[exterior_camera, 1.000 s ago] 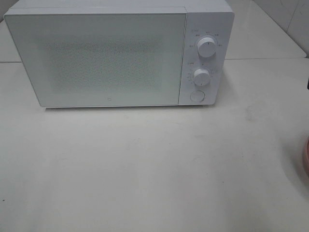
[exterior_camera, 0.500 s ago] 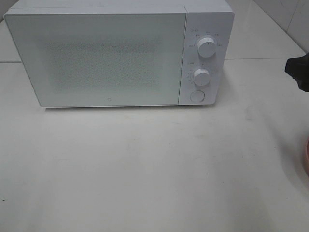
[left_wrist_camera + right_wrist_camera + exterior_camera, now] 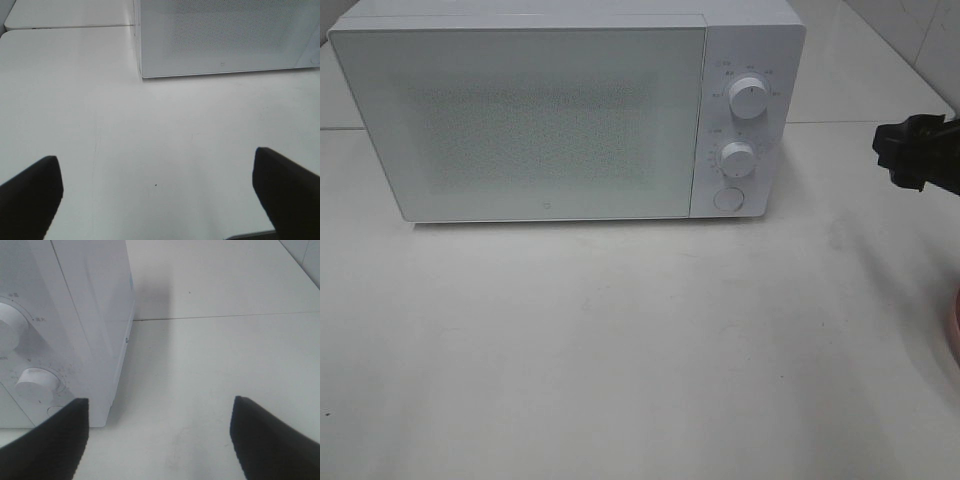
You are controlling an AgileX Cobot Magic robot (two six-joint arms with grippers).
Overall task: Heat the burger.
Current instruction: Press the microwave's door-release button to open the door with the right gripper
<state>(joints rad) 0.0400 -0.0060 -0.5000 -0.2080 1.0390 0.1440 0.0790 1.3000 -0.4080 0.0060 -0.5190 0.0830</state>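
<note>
Right jaws wide apart, nothing between the black fingers [image 3: 55,440]. They hover off the bench [image 3: 620,350] at 3 o'clock of the white box microwave oven [image 3: 550,120], facing its control-panel end. My read: that side, because the round white push button [image 3: 728,199] under the two white dials [image 3: 738,158] probably releases the door.

Left jaws also fully spread and empty, with the fingers [image 3: 30,195] low over bare bench at 7 to 8 o'clock of the oven, looking at the frosted door [image 3: 225,35]. Probably parked there to leave the right side room to work.

The door is shut, so opening it comes before any loading.

The burger isn't in any view, so I can't place it. Only a sliver of round pink plate rim [image 3: 955,330] shows at 4 o'clock, cut by the frame edge. I guess the burger sits on it, out of frame.

Risk: the plate is close under my right arm's path.
</note>
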